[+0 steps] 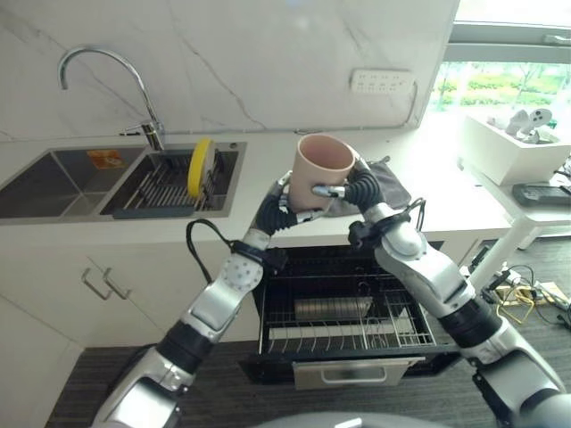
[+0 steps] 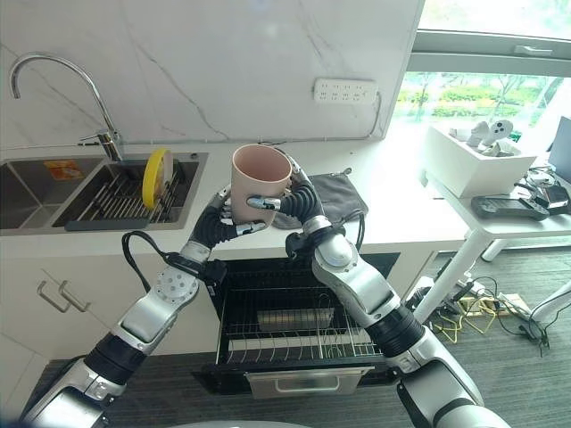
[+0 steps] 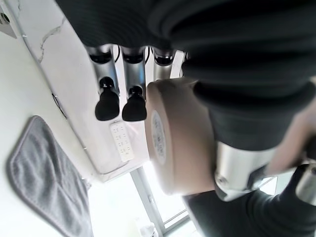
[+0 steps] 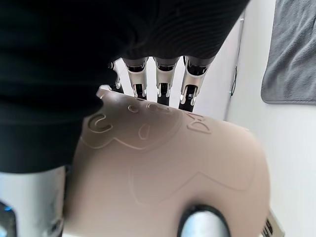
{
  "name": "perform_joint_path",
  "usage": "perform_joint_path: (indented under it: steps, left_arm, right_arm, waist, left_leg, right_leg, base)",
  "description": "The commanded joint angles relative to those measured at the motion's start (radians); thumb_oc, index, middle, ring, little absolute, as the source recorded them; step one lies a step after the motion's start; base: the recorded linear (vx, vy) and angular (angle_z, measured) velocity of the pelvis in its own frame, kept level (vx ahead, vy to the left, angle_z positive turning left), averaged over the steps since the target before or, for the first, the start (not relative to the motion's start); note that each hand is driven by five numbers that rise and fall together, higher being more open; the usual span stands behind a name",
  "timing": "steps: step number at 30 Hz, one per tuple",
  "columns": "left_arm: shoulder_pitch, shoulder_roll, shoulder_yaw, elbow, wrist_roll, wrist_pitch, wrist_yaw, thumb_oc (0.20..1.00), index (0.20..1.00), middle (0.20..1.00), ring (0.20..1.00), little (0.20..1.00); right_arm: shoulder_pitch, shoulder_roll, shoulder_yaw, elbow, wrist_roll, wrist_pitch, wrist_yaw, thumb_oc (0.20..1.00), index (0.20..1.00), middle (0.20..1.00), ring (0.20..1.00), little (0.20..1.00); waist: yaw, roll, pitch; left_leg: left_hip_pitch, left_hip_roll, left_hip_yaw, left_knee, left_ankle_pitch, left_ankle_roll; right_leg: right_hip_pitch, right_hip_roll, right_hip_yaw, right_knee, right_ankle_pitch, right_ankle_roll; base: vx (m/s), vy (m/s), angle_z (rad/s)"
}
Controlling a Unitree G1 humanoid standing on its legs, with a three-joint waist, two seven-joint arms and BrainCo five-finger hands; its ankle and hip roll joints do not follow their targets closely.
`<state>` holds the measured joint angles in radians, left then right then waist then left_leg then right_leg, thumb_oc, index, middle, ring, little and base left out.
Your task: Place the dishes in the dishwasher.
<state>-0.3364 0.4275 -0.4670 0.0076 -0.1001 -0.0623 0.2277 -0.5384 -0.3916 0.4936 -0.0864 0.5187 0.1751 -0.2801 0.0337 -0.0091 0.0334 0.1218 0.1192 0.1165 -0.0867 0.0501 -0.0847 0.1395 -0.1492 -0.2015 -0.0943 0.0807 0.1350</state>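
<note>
Head views: a beige cup [image 1: 323, 171] is held upright above the tabletop [image 1: 268, 192], near the open dishwasher [image 1: 343, 321], apparently for transfer between hands; the right hand [image 1: 355, 189] is wrapped round it, the left hand [image 1: 277, 209] set against its lower side. Left wrist view: cup base [image 3: 177, 143] is met, left fingers [image 3: 121, 101] extended, still holding it. Right wrist view: right fingers [image 4: 160, 81] are curled over the cup wall, where an embossed motif [image 4: 143, 123] is seen; no writing is legible.
</note>
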Motion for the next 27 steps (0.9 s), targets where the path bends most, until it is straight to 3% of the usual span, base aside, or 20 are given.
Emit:
perform_joint_path:
  steps: [1, 5, 19, 23, 27]
  left_arm:
    - [-0.147, -0.015, -0.117, 0.025, 0.020, -0.041, -0.058, 1.000, 1.000, 1.000, 1.000, 1.000]
    - [-0.139, -0.026, -0.112, 0.046, -0.005, -0.018, -0.037, 1.000, 1.000, 1.000, 1.000, 1.000]
    - [-0.055, -0.005, -0.014, 0.096, 0.023, -0.031, 0.006, 1.000, 1.000, 1.000, 1.000, 1.000]
    - [0.001, 0.020, 0.024, 0.086, 0.026, -0.062, -0.064, 1.000, 1.000, 1.000, 1.000, 1.000]
    - [0.075, 0.068, 0.045, 0.040, 0.041, -0.072, -0.167, 1.000, 1.000, 1.000, 1.000, 1.000]
  right_arm:
    - [-0.173, 0.072, -0.020, -0.029, 0.036, -0.112, -0.015, 0.200, 0.200, 0.200, 0.200, 0.200]
    - [-0.156, 0.077, -0.047, -0.029, 0.052, -0.153, -0.047, 0.200, 0.200, 0.200, 0.200, 0.200]
    - [-0.050, 0.055, -0.180, -0.064, 0.110, -0.269, -0.114, 0.200, 0.200, 0.200, 0.200, 0.200]
    - [0.038, 0.011, -0.262, -0.094, 0.104, -0.286, -0.105, 0.200, 0.200, 0.200, 0.200, 0.200]
    - [0.176, -0.038, -0.336, -0.107, 0.113, -0.299, -0.036, 0.200, 0.200, 0.200, 0.200, 0.200]
  waist:
    - [0.014, -0.022, 0.001]
    - [0.009, -0.019, 0.003]
    - [-0.001, -0.011, 0.009]
    - [-0.015, -0.009, 0.012]
    - [-0.034, -0.006, 0.019]
  left_leg:
    - [0.014, -0.008, -0.065, -0.001, -0.048, 0.017]
    - [0.017, -0.005, -0.059, -0.001, -0.049, 0.017]
    - [0.019, 0.004, -0.045, -0.001, -0.043, 0.016]
    - [0.019, 0.008, -0.037, -0.001, -0.044, 0.017]
    - [0.019, 0.012, -0.022, -0.001, -0.045, 0.018]
  right_leg:
    - [0.018, -0.035, 0.030, 0.007, -0.018, 0.010]
    - [0.020, -0.035, 0.031, 0.007, -0.017, 0.010]
    - [0.023, -0.033, 0.029, 0.007, -0.016, 0.005]
    - [0.020, -0.030, 0.040, 0.007, -0.016, 0.006]
    - [0.012, -0.031, 0.052, 0.007, -0.013, 0.011]
  base:
    - [0.00, 0.000, 0.00]
    - [0.00, 0.000, 0.00]
    - [0.00, 0.000, 0.00]
    - [0.02, 0.007, 0.00]
    - [0.04, -0.004, -0.02]
